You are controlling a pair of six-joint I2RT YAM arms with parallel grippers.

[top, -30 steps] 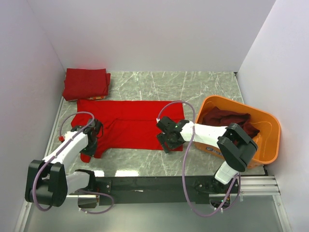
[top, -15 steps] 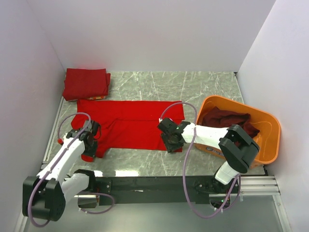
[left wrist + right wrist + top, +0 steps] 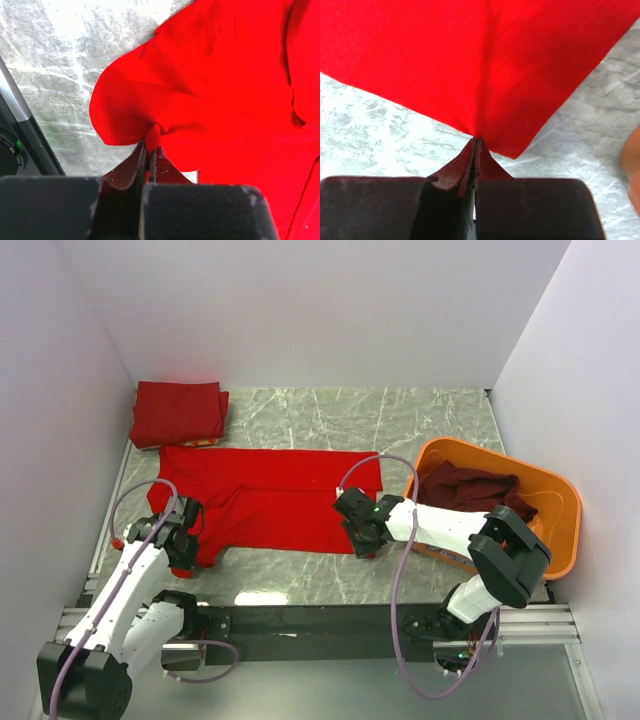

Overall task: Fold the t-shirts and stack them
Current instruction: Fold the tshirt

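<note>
A bright red t-shirt (image 3: 265, 500) lies spread flat on the grey marbled table (image 3: 430, 420), left of centre, its long side running from 9 o'clock to 3 o'clock.

The left gripper (image 3: 185, 552) sits at the shirt's 8 o'clock corner. In the left wrist view its jaws are pressed together on a bunched fold of the red cloth (image 3: 200, 100), which puffs up just above the fingertips (image 3: 148, 145).

The right gripper (image 3: 365, 543) is at the shirt's 4 o'clock corner. Its wrist view shows the jaws closed tight on the very edge of the red fabric (image 3: 470, 60), with the cloth drawn into a crease that rises from the fingertips (image 3: 475, 142).

At 10 o'clock on the table, just beyond the spread shirt's far left corner, rests a folded stack of dark red t-shirts (image 3: 178, 412).

At 3 o'clock stands an orange plastic tub (image 3: 560, 502), close beside the right arm. A crumpled dark maroon t-shirt (image 3: 465, 485) lies inside it.
</note>
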